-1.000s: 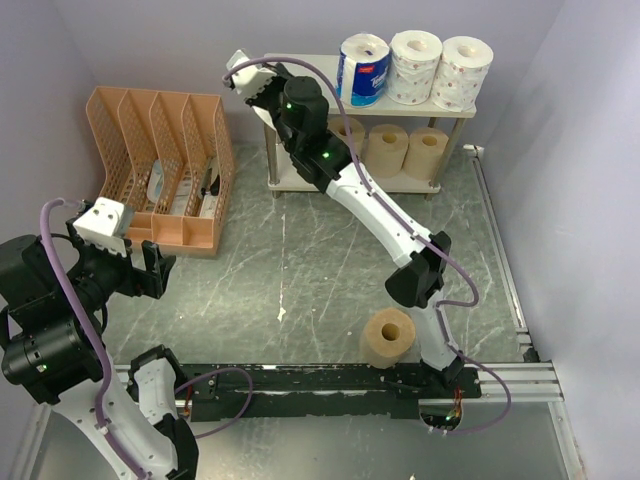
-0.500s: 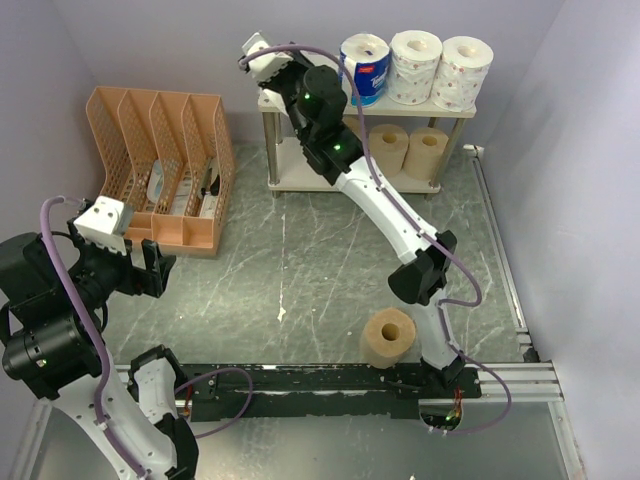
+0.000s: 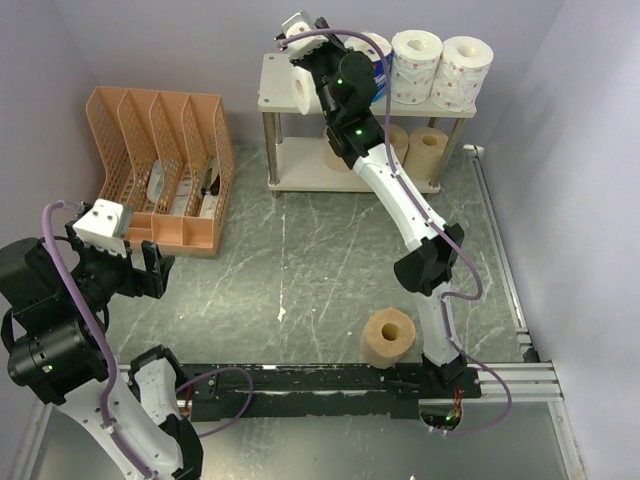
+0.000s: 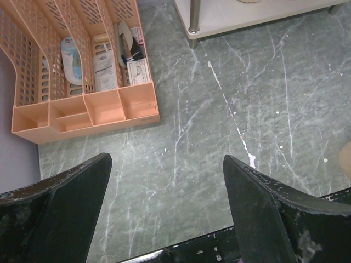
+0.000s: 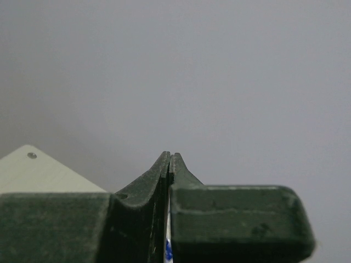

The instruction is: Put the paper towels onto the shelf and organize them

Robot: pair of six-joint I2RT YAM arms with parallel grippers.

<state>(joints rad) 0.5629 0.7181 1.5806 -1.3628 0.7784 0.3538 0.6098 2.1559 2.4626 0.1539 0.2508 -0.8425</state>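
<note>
One shelf [image 3: 272, 88], eight paper towels [image 3: 388, 338], left pincer [image 4: 166, 175] wide open, right pincer [image 5: 169, 160] closed

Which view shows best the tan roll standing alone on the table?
Top external: the tan roll appears whole, hollow core up. Left wrist catches only a sliver at its right edge; right wrist shows none of it.

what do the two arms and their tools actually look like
Both the left arm and the right arm are white link shells between bulky black joints, with small green lights and a lilac cable looping alongside. Each wrist carries a white camera block. The left tool and right tool have matte black, scuffed fingers.
</note>
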